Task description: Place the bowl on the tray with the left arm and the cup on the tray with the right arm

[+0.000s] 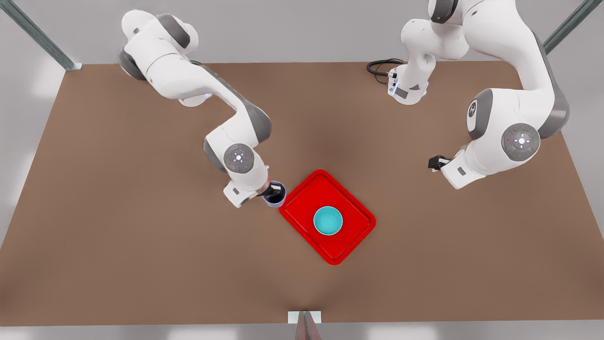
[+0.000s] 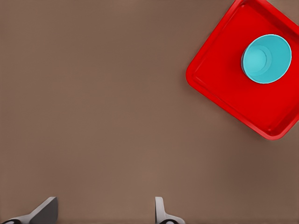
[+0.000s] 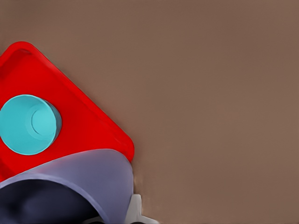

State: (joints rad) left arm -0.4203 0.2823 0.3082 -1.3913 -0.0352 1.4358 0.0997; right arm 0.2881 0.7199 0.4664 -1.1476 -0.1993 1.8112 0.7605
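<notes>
- The bowl [image 1: 328, 220] is seen upright near the middle of the tray [image 1: 351, 241], in the lower centre of the front view
- The cup [image 1: 275, 194] is held by the right gripper [image 1: 273, 191] just beside the tray's corner on the front view's left; the fingers are clamped on its rim
- In the right wrist view the cup [image 3: 88, 177] is seen overlapping the tray's [image 3: 93, 126] edge
- The left gripper [image 1: 436, 163] is seen at the front view's right, well apart from the tray, fingers spread apart with nothing between them
- The table [image 1: 141, 236] is plain brown
</notes>
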